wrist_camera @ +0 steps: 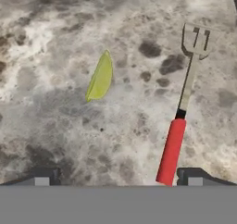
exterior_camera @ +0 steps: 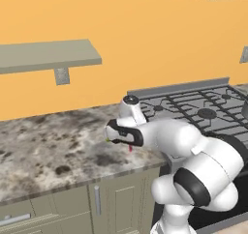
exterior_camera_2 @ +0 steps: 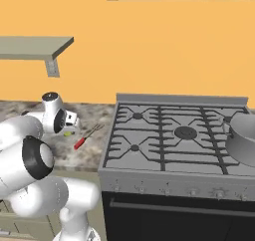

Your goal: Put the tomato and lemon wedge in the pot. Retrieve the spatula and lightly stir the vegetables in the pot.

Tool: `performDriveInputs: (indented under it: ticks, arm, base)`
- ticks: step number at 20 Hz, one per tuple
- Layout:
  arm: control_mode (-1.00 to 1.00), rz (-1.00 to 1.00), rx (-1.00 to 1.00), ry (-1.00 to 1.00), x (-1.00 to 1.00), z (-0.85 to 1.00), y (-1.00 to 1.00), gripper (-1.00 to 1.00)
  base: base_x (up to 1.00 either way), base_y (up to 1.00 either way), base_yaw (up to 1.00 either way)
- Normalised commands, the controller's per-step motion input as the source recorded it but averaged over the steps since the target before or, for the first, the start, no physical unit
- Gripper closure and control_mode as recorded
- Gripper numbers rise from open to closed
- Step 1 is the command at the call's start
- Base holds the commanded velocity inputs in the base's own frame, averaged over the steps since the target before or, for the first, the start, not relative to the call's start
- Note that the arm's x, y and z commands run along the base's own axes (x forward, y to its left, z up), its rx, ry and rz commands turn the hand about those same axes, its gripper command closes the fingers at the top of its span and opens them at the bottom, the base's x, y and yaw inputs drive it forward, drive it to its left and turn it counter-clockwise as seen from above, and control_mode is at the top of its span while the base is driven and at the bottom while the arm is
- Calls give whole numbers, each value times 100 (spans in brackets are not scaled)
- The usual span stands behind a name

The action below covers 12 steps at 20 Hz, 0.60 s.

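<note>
Gripper [wrist_camera: 118,177] hangs over the table [wrist_camera: 55,140] with its jaws spread wide and nothing between them, looking straight down at two of the task's things. Just ahead of it and a little toward its left fingertip lies the lemon wedge [wrist_camera: 100,77], flat on the stone, its long axis running nearly away from the gripper with a slight lean. Off toward the right fingertip lies the spatula [wrist_camera: 183,102], red handle end nearest the gripper and almost under that fingertip, its slotted head pointing away; it runs roughly parallel to the wedge and stands apart from it. From the right base camera the pot [exterior_camera_2: 243,138] sits far off on the stove [exterior_camera_2: 174,135], well away from the gripper, on its far right side. I can't make out the tomato anywhere. My guess is the wedge is the target: the gripper would need to shift slightly toward it and close across its narrow width.
</note>
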Motion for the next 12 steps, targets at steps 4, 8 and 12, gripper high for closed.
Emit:
performDriveInputs:
  ticks: [4,8,12]
  arm:
    - [-100,4,0,1,44,0,11,-100]
    - [-100,0,0,10,52,-14,40,-100]
    - [-100,0,0,2,18,-31,43,-100]
  base:
    - [0,0,0]
    - [0,0,0]
    - [0,0,0]
